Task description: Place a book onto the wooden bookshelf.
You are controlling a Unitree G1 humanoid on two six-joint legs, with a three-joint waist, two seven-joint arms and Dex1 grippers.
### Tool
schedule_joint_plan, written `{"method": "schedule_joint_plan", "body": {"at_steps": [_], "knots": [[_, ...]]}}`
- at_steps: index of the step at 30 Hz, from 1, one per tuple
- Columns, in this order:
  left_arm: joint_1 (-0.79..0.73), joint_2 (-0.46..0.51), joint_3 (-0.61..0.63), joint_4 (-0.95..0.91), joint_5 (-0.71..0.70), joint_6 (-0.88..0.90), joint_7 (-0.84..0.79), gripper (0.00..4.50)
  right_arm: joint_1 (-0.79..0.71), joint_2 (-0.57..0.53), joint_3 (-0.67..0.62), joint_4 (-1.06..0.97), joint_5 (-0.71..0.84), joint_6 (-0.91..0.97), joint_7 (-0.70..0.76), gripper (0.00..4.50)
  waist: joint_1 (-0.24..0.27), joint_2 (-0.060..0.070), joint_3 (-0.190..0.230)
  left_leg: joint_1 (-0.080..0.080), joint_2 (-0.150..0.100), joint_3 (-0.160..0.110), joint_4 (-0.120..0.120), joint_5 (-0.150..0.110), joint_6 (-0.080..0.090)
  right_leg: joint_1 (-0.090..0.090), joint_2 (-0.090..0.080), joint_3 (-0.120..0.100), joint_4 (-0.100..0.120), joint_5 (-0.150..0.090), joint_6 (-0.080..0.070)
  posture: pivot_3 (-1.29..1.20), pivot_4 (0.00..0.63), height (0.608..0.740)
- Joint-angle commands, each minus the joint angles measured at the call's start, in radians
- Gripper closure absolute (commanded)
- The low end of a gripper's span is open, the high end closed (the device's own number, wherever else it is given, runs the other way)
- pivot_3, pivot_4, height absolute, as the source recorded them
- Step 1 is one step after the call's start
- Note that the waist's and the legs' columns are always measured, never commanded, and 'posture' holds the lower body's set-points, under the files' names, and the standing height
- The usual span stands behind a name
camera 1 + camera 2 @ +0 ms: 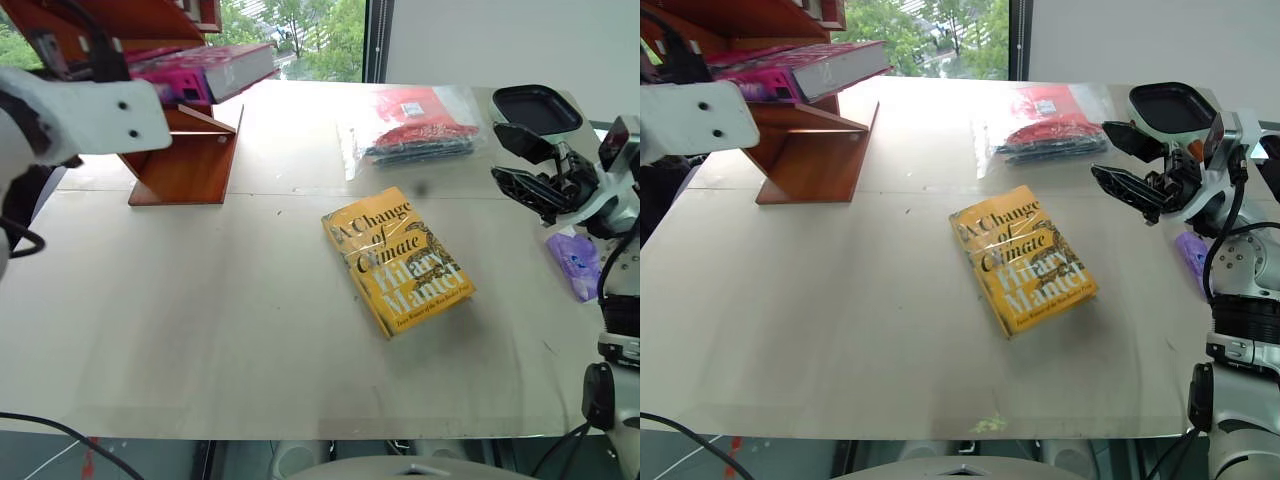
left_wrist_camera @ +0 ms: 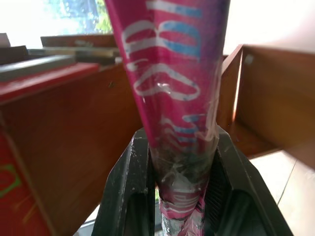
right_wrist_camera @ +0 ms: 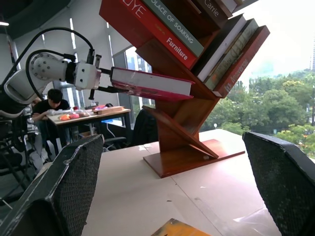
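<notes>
Yellow book (image 1: 398, 262) mid-table, red plastic-wrapped packet (image 1: 415, 122) behind it, purple item (image 1: 574, 262) at right edge

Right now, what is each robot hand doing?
Left end effector: closed, holding the pink book.
Right end effector: open, holding nothing.

White, boxy left forearm (image 1: 85, 118) with two dark screw holes (black cable looping behind). Black, mesh-textured fingers (image 3: 69, 182) on right gripper (image 1: 1140, 165).

beige table (image 1: 200, 320), yellow book (image 1: 397, 260), wooden bookshelf (image 1: 185, 160)
</notes>
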Motion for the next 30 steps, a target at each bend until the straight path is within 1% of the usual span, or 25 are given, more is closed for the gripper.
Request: {"method": "schedule_joint_plan", "body": {"at_steps": [1, 4, 7, 10, 12, 16, 18, 20, 28, 30], "knots": [[-0.052, 0.03, -0.046, 0.063, -0.004, -0.036, -0.023, 3.78, -0.019, 0.01, -0.01, -0.007, -0.007, -0.037, 0.014, 0.0, 0.0, 0.0, 0.0, 0.0, 0.0, 0.001, 0.0, 0.0, 0.0, 0.0, 0.0, 0.0, 0.001, 0.0, 0.0, 0.0, 0.15, 0.74], [-0.147, 0.029, -0.129, 0.166, -0.004, -0.091, -0.062, 3.78, -0.031, 0.024, -0.019, 0.009, -0.017, -0.062, 0.011, 0.0, 0.0, 0.0, 0.0, 0.0, 0.0, 0.001, 0.001, 0.0, 0.0, -0.002, 0.0, 0.0, 0.003, 0.0, 0.0, 0.0, 0.15, 0.74], [-0.264, 0.018, -0.221, 0.274, 0.035, -0.145, -0.106, 3.78, -0.036, 0.03, -0.016, 0.009, -0.019, -0.064, 0.009, 0.0, -0.002, 0.0, 0.0, 0.0, -0.001, 0.004, 0.001, 0.0, 0.0, -0.003, 0.0, 0.001, 0.005, 0.0, 0.0, 0.0, 0.15, 0.74], [-0.471, -0.059, -0.346, 0.431, 0.119, -0.234, -0.131, 3.78, -0.03, 0.033, -0.007, 0.002, -0.039, -0.076, 0.001, 0.0, 0.001, -0.001, 0.0, 0.0, 0.0, 0.005, 0.001, 0.0, 0.0, -0.005, 0.001, 0.001, 0.006, 0.0, 0.0, 0.0, 0.15, 0.74], [-0.555, -0.096, -0.387, 0.498, 0.149, -0.275, -0.139, 3.78, -0.031, 0.032, -0.009, 0.003, -0.042, -0.077, 0.002, 0.0, 0.0, -0.001, 0.0, -0.002, 0.0, 0.006, 0.002, 0.0, 0.0, -0.006, 0.002, 0.001, 0.006, 0.0, 0.0, 0.0, 0.15, 0.74], [-0.659, -0.142, -0.445, 0.638, 0.214, -0.323, -0.145, 3.78, -0.032, 0.038, -0.016, 0.01, -0.064, -0.108, -0.02, 0.0, -0.005, -0.001, 0.0, -0.002, 0.0, 0.008, 0.003, 0.0, 0.0, -0.006, 0.001, 0.002, 0.005, 0.0, 0.0, 0.0, 0.15, 0.74], [-0.69, -0.157, -0.467, 0.689, 0.237, -0.325, -0.175, 3.78, -0.023, 0.041, -0.013, -0.003, -0.07, -0.112, -0.033, 0.0, -0.01, -0.001, 0.0, -0.002, 0.0, 0.009, 0.003, 0.0, 0.0, -0.007, 0.001, 0.002, 0.005, 0.0, 0.0, 0.0, 0.15, 0.74], [-0.711, -0.163, -0.485, 0.719, 0.259, -0.319, -0.213, 3.78, -0.014, 0.039, -0.011, -0.015, -0.073, -0.109, -0.04, 0.0, -0.018, -0.001, 0.0, -0.003, 0.0, 0.009, 0.003, 0.0, 0.0, -0.008, 0.001, 0.002, 0.005, 0.0, 0.0, 0.0, 0.15, 0.74], [-0.829, -0.184, -0.51, 0.838, 0.328, -0.394, -0.201, 3.78, -0.008, 0.027, -0.022, -0.029, -0.075, -0.101, -0.062, 0.0, -0.026, -0.002, 0.0, -0.004, 0.0, 0.009, 0.004, 0.0, 0.0, -0.008, 0.0, 0.002, 0.006, 0.0, 0.001, 0.0, 0.15, 0.74], [-0.839, -0.185, -0.511, 0.856, 0.333, -0.387, -0.226, 3.78, -0.008, 0.027, -0.023, -0.033, -0.074, -0.1, -0.069, 0.0, -0.026, -0.002, 0.0, -0.003, 0.0, 0.009, 0.004, 0.0, 0.0, -0.008, 0.0, 0.002, 0.006, 0.0, 0.001, 0.0, 0.15, 0.74]]}}
